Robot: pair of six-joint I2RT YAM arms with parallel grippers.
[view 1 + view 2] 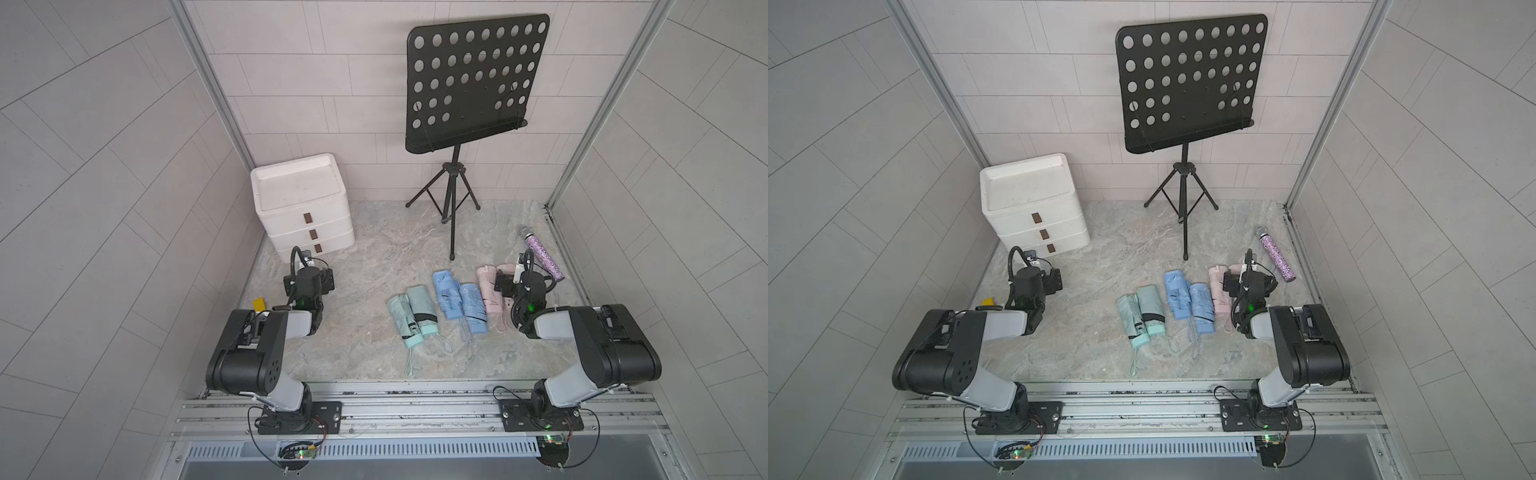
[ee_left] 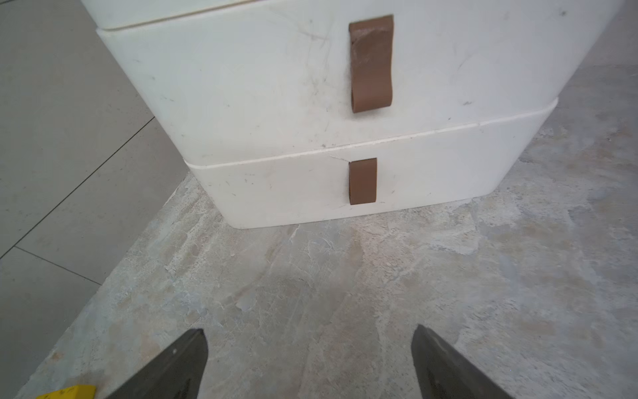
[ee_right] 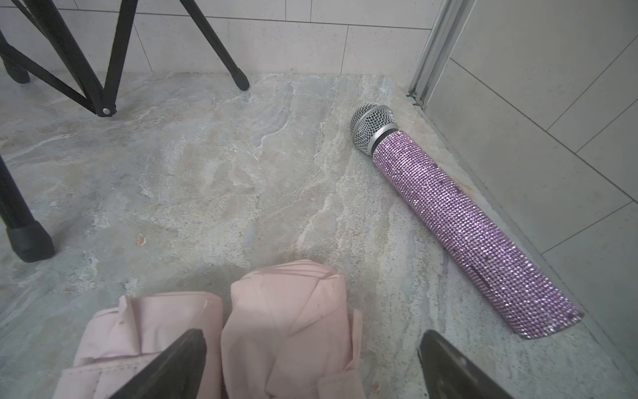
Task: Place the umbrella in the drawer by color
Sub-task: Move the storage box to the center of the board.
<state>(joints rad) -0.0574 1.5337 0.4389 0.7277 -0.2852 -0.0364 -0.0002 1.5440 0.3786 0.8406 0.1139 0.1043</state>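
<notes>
A white three-drawer unit (image 1: 303, 208) stands at the back left, all its drawers shut, each with a brown pull tab (image 2: 362, 181). Folded umbrellas lie in a row on the floor in both top views: two mint green (image 1: 411, 316), two blue (image 1: 457, 301), two pink (image 1: 488, 291). My left gripper (image 2: 309, 362) is open and empty, low over the floor a short way in front of the bottom drawer (image 2: 276, 186). My right gripper (image 3: 310, 362) is open, hanging over the far ends of the pink umbrellas (image 3: 286, 317), one finger above each side of the nearer one.
A black music stand (image 1: 469, 83) on a tripod stands at the back middle, one leg (image 3: 27, 241) close to the blue umbrellas. A purple glitter microphone (image 3: 459, 221) lies by the right wall. A small yellow piece (image 1: 259, 304) sits by the left wall.
</notes>
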